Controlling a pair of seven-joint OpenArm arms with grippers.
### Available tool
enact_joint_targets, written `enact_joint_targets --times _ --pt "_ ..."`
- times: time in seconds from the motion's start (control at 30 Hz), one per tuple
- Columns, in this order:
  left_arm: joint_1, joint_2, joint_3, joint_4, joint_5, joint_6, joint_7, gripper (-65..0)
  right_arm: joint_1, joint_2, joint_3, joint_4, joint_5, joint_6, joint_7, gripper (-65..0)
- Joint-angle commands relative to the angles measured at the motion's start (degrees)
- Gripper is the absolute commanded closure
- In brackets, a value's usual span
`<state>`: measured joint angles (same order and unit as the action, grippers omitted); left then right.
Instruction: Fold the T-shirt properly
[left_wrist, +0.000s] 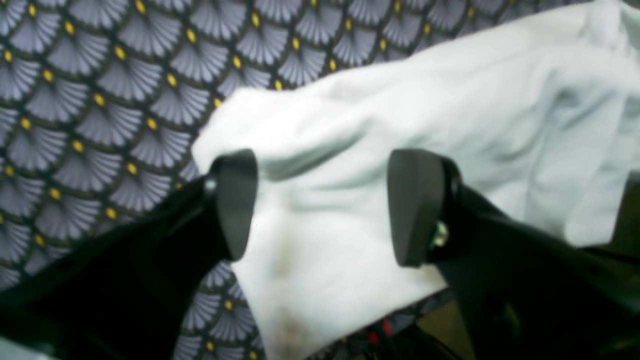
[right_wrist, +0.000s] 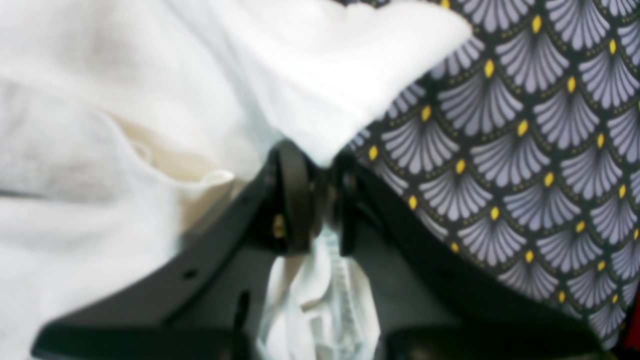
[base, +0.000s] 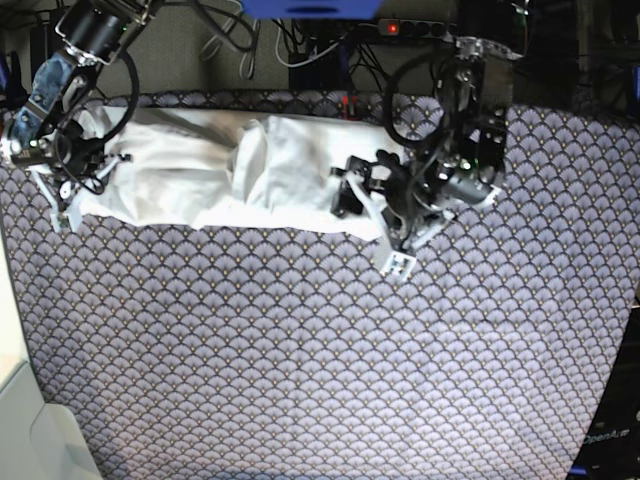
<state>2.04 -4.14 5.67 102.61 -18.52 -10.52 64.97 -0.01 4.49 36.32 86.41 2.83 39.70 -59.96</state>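
The T-shirt lay stretched in a long, rumpled band across the far part of the table, which was covered in a dark cloth patterned with grey fans and yellow dots. In the base view the garment ran from the far left corner toward the middle, with a bunched fold rising near its centre.

The right claw sat at the shirt's left end in that view. Its wrist camera showed the two black fingers pressed close together with a pinch of white fabric between them — a corner of cloth spread out above the tips, and a gathered wad, with what looked like a stitched hem, hung behind them. So this claw was clamped on the T-shirt.

The left claw was at the shirt's other end, on the right in the base view. Its dark pads stood well apart, with pale fabric lying between and beneath them — nothing was pinched there. The shirt's edge ended just beyond the claw, over the patterned cloth. From these views I could not tell whether the pads touched the fabric.
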Motion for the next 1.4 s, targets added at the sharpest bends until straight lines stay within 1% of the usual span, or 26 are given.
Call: enact_joint_targets --times 0.0,0.13,0.2,0.23,0.3,0.4,0.47,0.57,0.6,0.67,0.7,0.8,0.83,0.9,0.97,1.1,1.17,1.23,1.37 --pt "-0.77 -0.03 -0.09 2.23 -0.6 -0.16 -0.84 -40.3 0.14 0.04 -0.23 -0.3 -1.38 0.3 -1.35 0.0" --pt "-0.33 -0.03 -0.09 4.87 -0.6 -0.16 -0.66 -40.3 0.41 0.04 -0.23 -0.21 -1.38 0.3 -1.44 0.0" --pt "-0.33 -0.74 -1.32 4.43 -0.16 -0.07 1.36 -40.3 0.49 0.04 -0.23 -0.21 -1.38 0.3 -1.62 0.0" --pt "-0.42 -0.91 -2.64 3.72 -0.16 -0.07 3.12 -40.3 0.41 0.04 -0.23 0.4 -1.38 0.3 -1.62 0.0" --pt "-0.42 -1.0 -5.45 1.61 -0.33 -0.07 4.79 -40.3 0.05 -0.05 -0.23 2.51 -1.38 0.3 -1.62 0.0" --pt "-0.51 -1.0 -7.56 -2.08 -0.33 -0.07 4.79 -40.3 -0.3 -0.4 -0.23 5.85 -1.38 0.3 -1.71 0.0" --pt "-0.68 -1.0 -7.56 -3.75 -0.25 -0.07 4.79 -40.3 -0.91 -0.4 -0.58 7.35 -1.29 0.3 -1.79 0.0" --pt "-0.86 -0.47 -7.47 -5.68 -0.51 -0.07 4.79 -40.1 -1.97 -0.4 -3.04 9.28 -1.29 0.3 -1.79 0.0" --pt "-0.94 -0.47 -7.12 -6.3 -0.51 -0.07 4.79 -38.5 -2.67 -0.4 -3.74 10.16 -1.2 0.3 -1.79 0.0" --pt "-1.91 -0.47 -5.19 -8.06 -0.33 -0.07 4.79 -30.4 -3.55 -0.4 -5.06 12.18 -1.2 0.3 -1.79 0.0" --pt "-2.18 -0.47 -4.31 -9.2 -0.16 -0.07 4.79 -23.8 -3.73 -0.58 -5.77 13.15 -1.2 0.3 -1.79 0.0" --pt "-2.35 -0.56 -3.96 -11.84 -0.25 -0.07 4.79 -0.1 -4.78 -1.55 -6.64 15.79 -1.2 0.3 -1.79 0.0" --pt "-2.35 -0.56 -4.05 -12.37 -0.16 -0.07 4.79 0.0 -5.04 -1.63 -6.64 16.75 -1.2 0.3 -1.79 0.0" --pt "-2.35 -0.56 -3.96 -12.72 -0.16 -0.07 4.79 -2.6 -5.31 -1.81 -7.08 18.51 -1.2 0.3 -1.79 0.0" --pt "-2.35 -0.65 -3.96 -12.63 -0.16 -0.07 4.79 -0.3 -5.92 -2.43 -7.7 20.01 -1.2 0.3 -1.79 0.0" --pt "-2.35 -0.65 -4.05 -12.63 -0.16 -0.07 4.79 -0.5 -6.89 -2.6 -7.88 22.73 -1.12 0.3 -1.88 0.0" --pt "-2.35 -0.83 -4.05 -12.98 -0.16 -0.07 4.79 -0.5 -6.89 -3.74 -7.88 24.23 -1.2 0.3 -3.64 0.0" --pt "-2.18 -0.83 -4.05 -12.98 -0.16 -0.07 4.79 -0.5 -6.89 -3.83 -7.88 25.98 -1.2 0.3 -6.37 0.0" --pt "-2.09 -0.91 -4.05 -12.98 -0.16 -0.07 4.79 -0.5 -6.8 -4.18 -7.88 28.18 -1.2 0.3 -9.71 0.0"
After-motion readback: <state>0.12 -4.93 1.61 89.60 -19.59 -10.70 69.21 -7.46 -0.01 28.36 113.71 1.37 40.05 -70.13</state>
